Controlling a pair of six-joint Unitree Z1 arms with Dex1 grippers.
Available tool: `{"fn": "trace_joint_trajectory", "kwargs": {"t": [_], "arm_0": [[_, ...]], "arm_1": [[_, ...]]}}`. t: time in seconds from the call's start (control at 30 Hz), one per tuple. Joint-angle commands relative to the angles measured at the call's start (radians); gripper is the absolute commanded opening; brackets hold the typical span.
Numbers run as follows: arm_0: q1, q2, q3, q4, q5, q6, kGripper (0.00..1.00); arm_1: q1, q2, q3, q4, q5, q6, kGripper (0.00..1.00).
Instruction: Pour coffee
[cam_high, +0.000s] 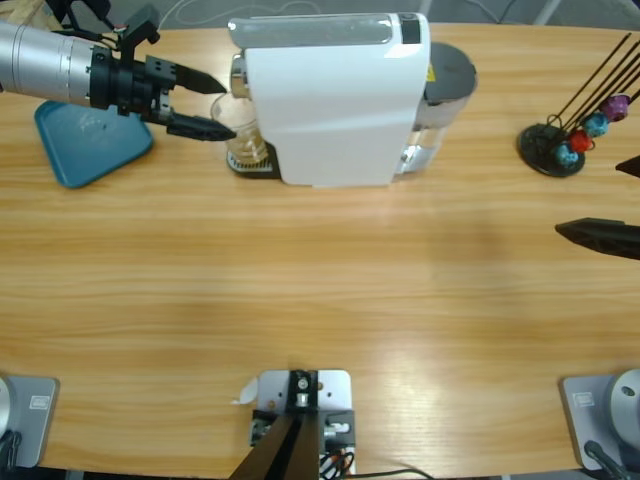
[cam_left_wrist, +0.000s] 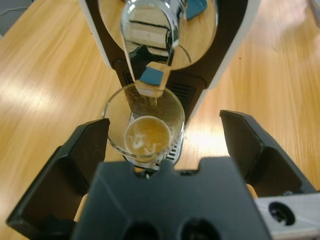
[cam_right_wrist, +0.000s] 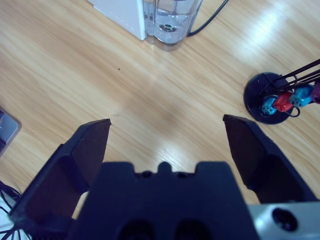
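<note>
Left gripper (cam_high: 207, 104) at the counter's (cam_high: 300, 280) far left, jaws spread wide on either side of a small clear glass (cam_high: 237, 135), not touching it. In the left wrist view, left gripper (cam_left_wrist: 162, 137) straddling the glass (cam_left_wrist: 144, 125) with a clear gap only to the right jaw. Coffee (cam_left_wrist: 145, 136) lying shallow and amber-brown in the bottom of the glass, which stands on the drip tray of the white coffee machine (cam_high: 330, 95) beneath its chrome spout (cam_left_wrist: 150, 45). Blue tray (cam_high: 85, 150) near the far left corner, partly under the arm.

Right gripper (cam_high: 600, 237) showing only its black tips at the right edge, holding nothing. In the right wrist view, right gripper (cam_right_wrist: 165, 135) open wide over bare wood. Capsule stand (cam_right_wrist: 272, 102) with its black round base near the far right corner, carrying 4 capsules, blue, red and purple. Clear water tank (cam_right_wrist: 170, 22) at the machine's back end, with a black cable beside it.
</note>
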Motion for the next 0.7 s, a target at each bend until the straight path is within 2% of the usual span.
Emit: {"fn": "trace_joint_trajectory", "kwargs": {"t": [0.03,0.7], "arm_0": [[0.01,0.041,-0.05,-0.003,0.022,0.008,0.964],[0.0,0.101,-0.064,-0.003,0.031,0.009,0.964]], "arm_1": [[0.012,0.048,-0.006,0.012,0.014,-0.015,0.982],[0.012,0.017,0.003,0.009,0.013,-0.018,1.0]]}}
